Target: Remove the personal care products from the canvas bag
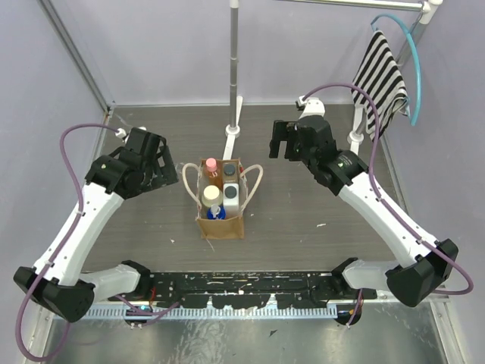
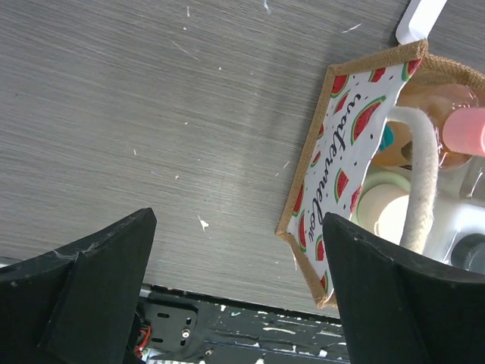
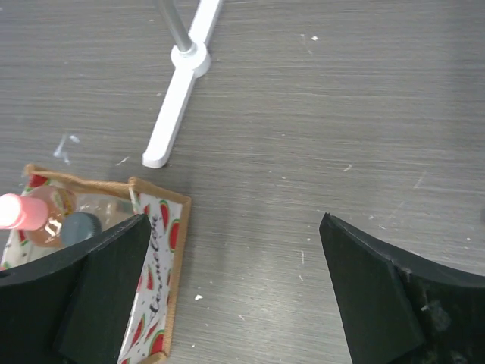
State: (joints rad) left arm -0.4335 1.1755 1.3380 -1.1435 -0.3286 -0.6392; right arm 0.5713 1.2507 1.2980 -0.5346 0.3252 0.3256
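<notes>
Black fingers of my left tool fill the lower corners of the left wrist view. They are spread wide with nothing between them, bare grey wood-grain desk below. Right tool is the same: fingers apart, pinching nothing.

Canvas bag lies just beside the left tool's right-hand finger, its mouth facing the camera. The lining is white with red-and-green watermelon slices, and the black script on it reads "watermelon". A cream rope handle crosses the opening. The right wrist view catches the same lining at lower left, but the script there is too oblique to read in full.

Top view: the bag stands upright at mid-desk between the two tools, touching neither. Five bottles stand inside it:
- pink-capped bottle, back left
- dark-capped bottle, back right
- cream-capped bottle, middle left
- white bottle with grey cap, middle right
- small blue bottle, front

No bottle label is legible in any view.

White stand foot sits just behind the bag. Black-and-white striped cloth hangs at the back right.
</notes>
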